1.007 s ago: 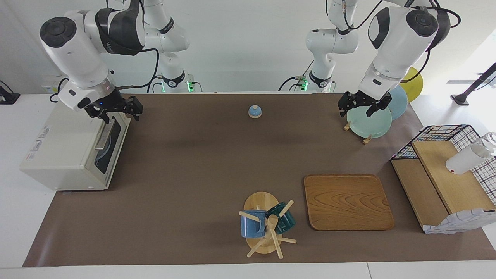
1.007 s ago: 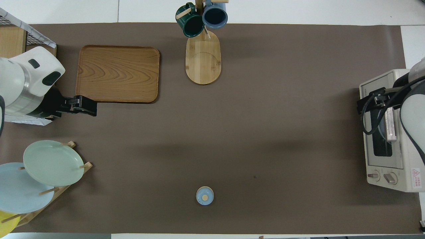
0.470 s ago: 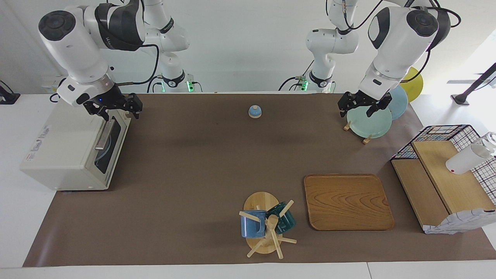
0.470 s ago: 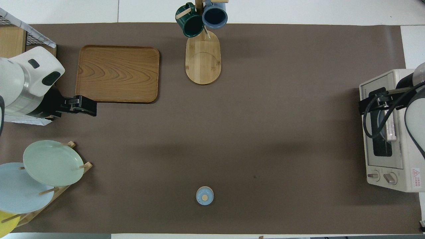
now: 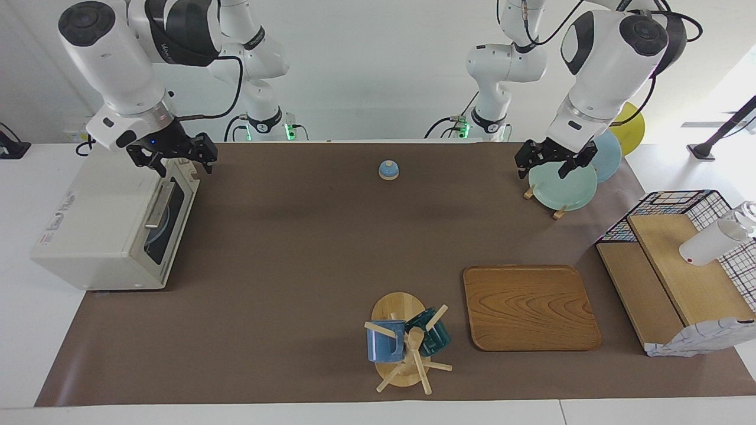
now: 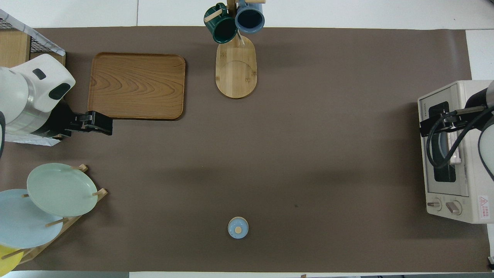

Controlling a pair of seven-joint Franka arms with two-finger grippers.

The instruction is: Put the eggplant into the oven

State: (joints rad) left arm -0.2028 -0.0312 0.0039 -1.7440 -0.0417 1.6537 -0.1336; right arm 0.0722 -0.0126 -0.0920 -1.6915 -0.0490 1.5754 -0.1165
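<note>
The boxy cream-white toaster oven (image 5: 109,227) w/ dark glass door sat at the right arm's end of the bench (image 5: 283,248), door closed, silver bar handle (image 5: 158,205) across it; no eggplant showed in either view. The right gripper (image 5: 177,162) hung just above the oven's top corner nearest the robots, fingers spread apart, nothing between them; in the overhead view it (image 6: 434,125) covered part of the door. The left gripper (image 5: 548,160) hovered over the pale green round plate (image 5: 562,186) in the wooden plate rack at the left arm's end, fingers parted, empty; that arm was waiting. A light blue plate (image 5: 608,154) and a yellow plate (image 5: 631,127) stood in the same rack, nearer the robots. A small blue dome-shaped bell (image 5: 388,170) sat mid-bench near the robots. Farther out: a rectangular wooden tray (image 5: 528,307), beside it a wooden mug tree (image 5: 404,348) w/ a blue mug (image 5: 384,341) and a dark green mug (image 5: 431,333). A black wire basket w/ wooden shelf boards (image 5: 679,260) stood at the left arm's end.
</note>
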